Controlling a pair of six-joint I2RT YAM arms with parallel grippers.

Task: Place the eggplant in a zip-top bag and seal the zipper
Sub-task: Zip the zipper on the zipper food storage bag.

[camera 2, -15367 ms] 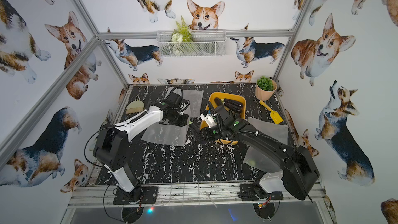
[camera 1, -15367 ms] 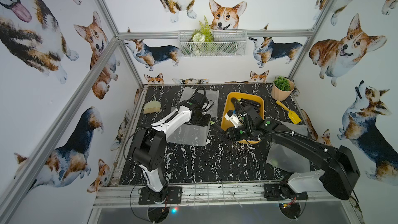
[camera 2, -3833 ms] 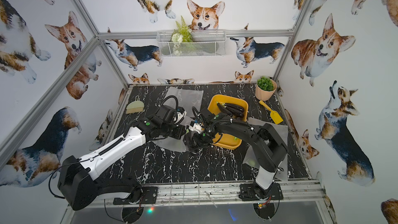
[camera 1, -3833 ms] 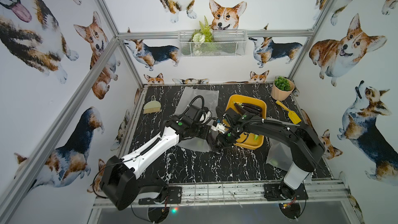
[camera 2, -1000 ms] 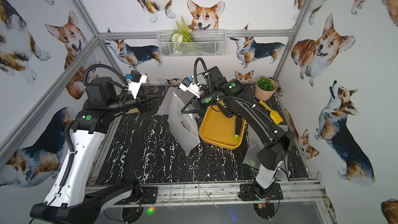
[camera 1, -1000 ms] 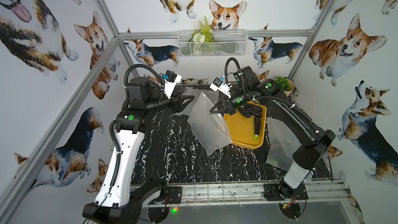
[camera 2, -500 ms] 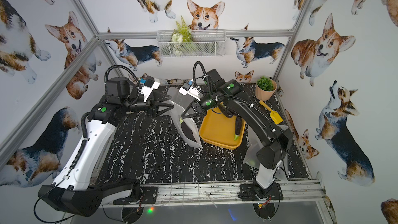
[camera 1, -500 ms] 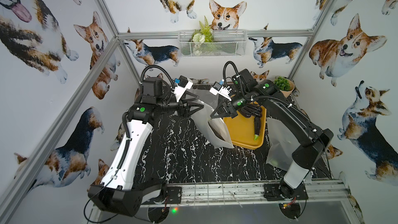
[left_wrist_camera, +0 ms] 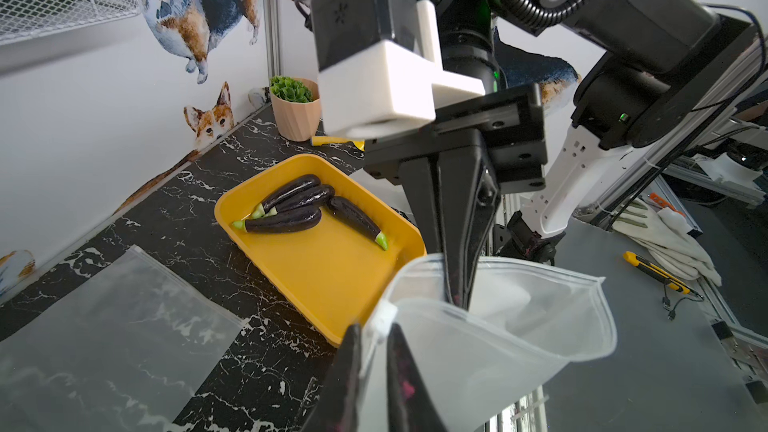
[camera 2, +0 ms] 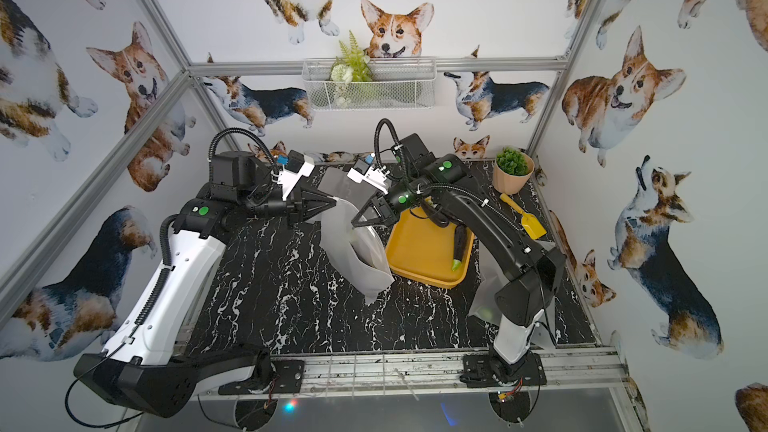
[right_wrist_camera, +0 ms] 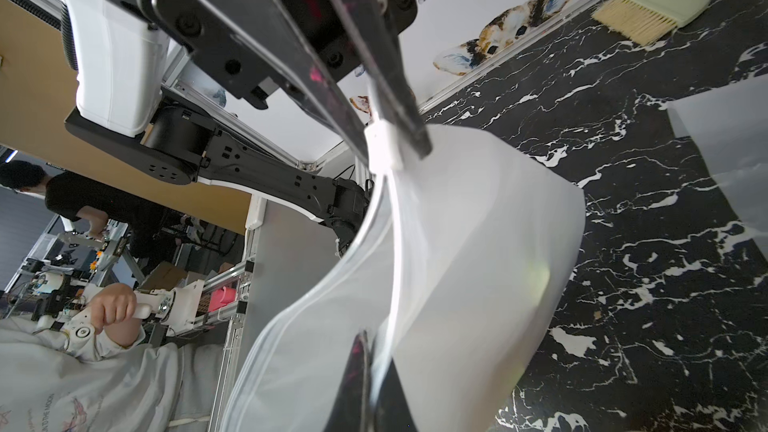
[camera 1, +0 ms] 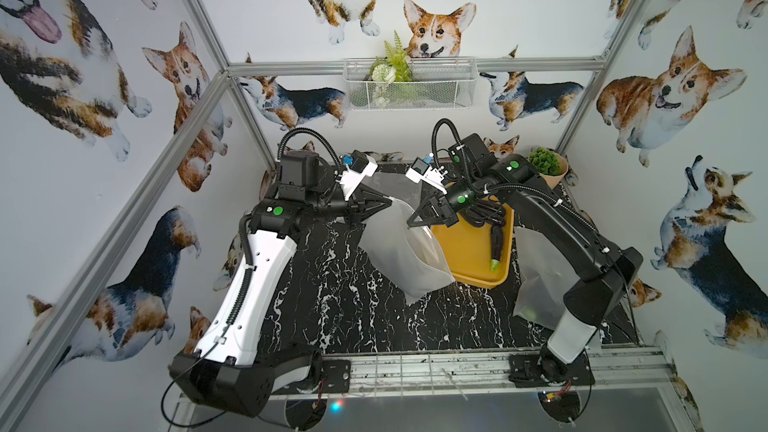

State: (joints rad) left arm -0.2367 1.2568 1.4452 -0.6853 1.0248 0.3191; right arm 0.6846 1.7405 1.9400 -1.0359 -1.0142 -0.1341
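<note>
A frosted zip-top bag (camera 1: 399, 251) (camera 2: 357, 255) hangs above the black marble table, its mouth gaping. My left gripper (camera 1: 390, 201) (left_wrist_camera: 374, 332) is shut on the bag's corner at the white zipper slider (left_wrist_camera: 384, 313) (right_wrist_camera: 384, 143). Close beside it, my right gripper (camera 1: 409, 224) (right_wrist_camera: 372, 351) is shut on the bag's rim. Several dark eggplants (left_wrist_camera: 286, 220) with green stems lie in the yellow tray (camera 1: 465, 255) (left_wrist_camera: 324, 268) to the right of the bag. One eggplant (camera 1: 496, 238) (camera 2: 459, 243) lies apart by the tray's right wall. No dark shape shows inside the bag.
A second bag (camera 1: 395, 184) (left_wrist_camera: 104, 326) lies flat at the back and a third bag (camera 1: 540, 276) lies under the right arm. A potted plant (camera 1: 548, 164), a yellow scoop (camera 2: 525, 220) and a brush (right_wrist_camera: 660, 2) sit along the back. A wire basket (camera 1: 407, 85) hangs on the wall.
My left gripper swung right to the hanging bag and closed on its slider corner. The right gripper closed on the bag's rim and rose.
</note>
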